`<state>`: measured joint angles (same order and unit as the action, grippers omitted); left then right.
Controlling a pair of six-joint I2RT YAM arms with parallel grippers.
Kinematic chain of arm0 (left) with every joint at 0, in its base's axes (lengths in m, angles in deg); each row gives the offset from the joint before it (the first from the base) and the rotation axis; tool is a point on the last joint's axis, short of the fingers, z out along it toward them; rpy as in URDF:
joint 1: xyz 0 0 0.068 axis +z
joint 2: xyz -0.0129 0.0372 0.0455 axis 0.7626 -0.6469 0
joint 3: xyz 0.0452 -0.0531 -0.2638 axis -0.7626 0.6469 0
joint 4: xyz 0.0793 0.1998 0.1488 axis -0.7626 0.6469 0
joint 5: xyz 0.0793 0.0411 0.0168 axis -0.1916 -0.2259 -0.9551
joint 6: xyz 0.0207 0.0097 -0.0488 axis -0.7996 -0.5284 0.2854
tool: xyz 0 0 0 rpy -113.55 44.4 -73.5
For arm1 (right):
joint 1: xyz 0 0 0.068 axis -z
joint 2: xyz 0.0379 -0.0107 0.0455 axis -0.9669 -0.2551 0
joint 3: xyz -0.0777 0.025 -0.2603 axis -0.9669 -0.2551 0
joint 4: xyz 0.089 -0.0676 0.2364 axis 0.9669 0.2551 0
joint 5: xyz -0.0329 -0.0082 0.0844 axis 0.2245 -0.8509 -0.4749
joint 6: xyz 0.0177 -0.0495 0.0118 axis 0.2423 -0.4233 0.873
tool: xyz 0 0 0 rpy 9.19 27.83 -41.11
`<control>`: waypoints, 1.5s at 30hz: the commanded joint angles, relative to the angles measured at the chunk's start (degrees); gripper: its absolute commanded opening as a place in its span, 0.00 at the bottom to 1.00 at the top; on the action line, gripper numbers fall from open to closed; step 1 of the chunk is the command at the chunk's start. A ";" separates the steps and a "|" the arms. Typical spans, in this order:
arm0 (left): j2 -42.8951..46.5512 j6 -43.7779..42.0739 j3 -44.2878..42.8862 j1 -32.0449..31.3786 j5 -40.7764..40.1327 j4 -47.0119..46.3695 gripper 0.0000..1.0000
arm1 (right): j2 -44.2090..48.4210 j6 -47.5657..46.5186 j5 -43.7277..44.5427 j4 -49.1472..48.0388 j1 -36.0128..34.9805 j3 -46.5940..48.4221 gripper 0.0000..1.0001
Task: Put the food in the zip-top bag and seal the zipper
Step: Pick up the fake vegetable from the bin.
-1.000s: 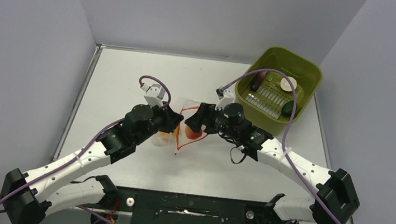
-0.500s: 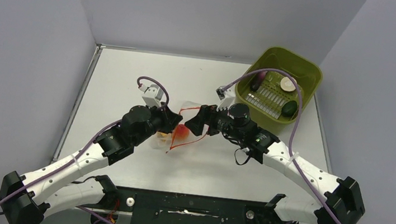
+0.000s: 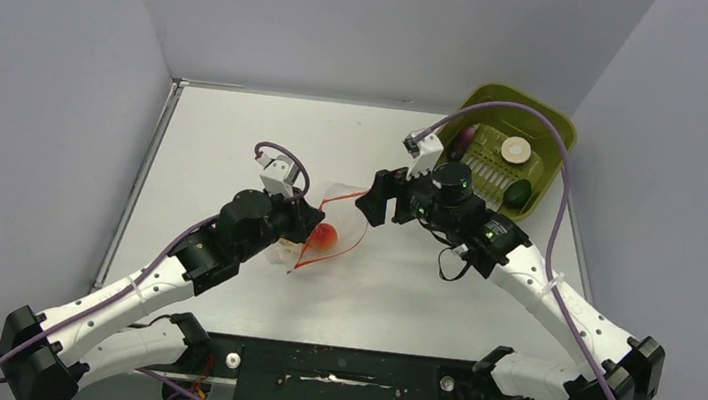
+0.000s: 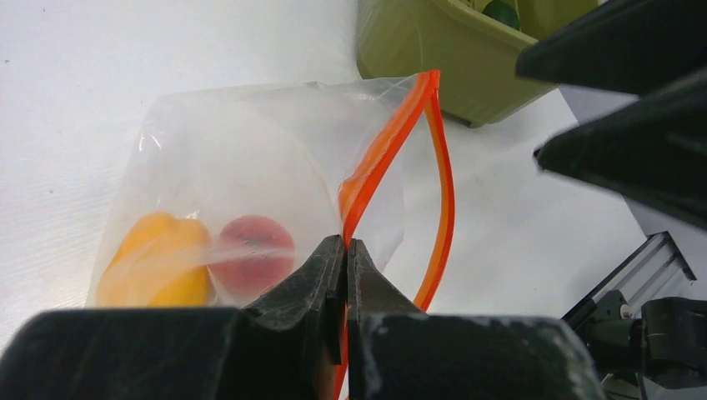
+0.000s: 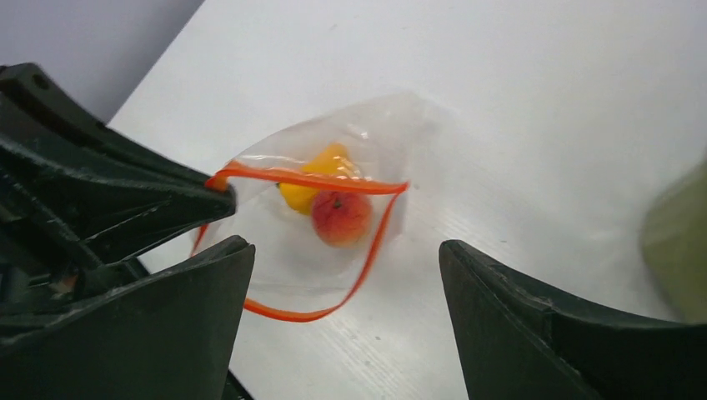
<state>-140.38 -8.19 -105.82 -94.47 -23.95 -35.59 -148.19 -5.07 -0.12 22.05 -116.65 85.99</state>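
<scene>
The clear zip-top bag (image 3: 340,221) lies mid-table with its mouth open. Its red zipper (image 4: 392,146) forms a loop, also seen in the right wrist view (image 5: 308,179). Inside lie the yellow-orange bell pepper (image 4: 158,262) and the red-orange round fruit (image 4: 250,254), both also visible in the right wrist view, the pepper (image 5: 321,167) behind the fruit (image 5: 340,217). My left gripper (image 4: 345,242) is shut on the zipper's near edge. My right gripper (image 3: 377,198) is open and empty, just right of the bag's mouth and above the table (image 5: 343,250).
The olive-green basket (image 3: 554,132) stands at the back right, behind my right arm. It holds the pale round slice (image 3: 516,151), the dark green piece (image 3: 518,191) and the dark purple piece (image 3: 465,137). Grey walls enclose the table (image 3: 236,136).
My right gripper let the red-orange fruit go into the bag, then drew back up and to the right, open. My left gripper kept its hold on the zipper; the bag shifted slightly.
</scene>
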 commanded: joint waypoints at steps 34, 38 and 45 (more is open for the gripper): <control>-1.51 -17.96 -0.51 0.30 8.59 2.88 0.00 | -33.17 -27.33 22.48 2.32 39.40 27.35 0.94; -1.89 -17.87 -0.38 0.30 9.58 2.48 0.00 | -39.41 -27.74 22.00 1.97 41.16 32.72 0.98; -0.47 -16.99 1.55 0.28 12.73 -0.71 0.00 | -50.69 -27.94 23.47 4.07 43.21 43.93 0.98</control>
<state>-142.26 -25.30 -105.21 -94.36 -14.53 -31.85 -195.80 -31.95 20.88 26.84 -74.53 123.41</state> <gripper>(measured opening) 0.016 0.978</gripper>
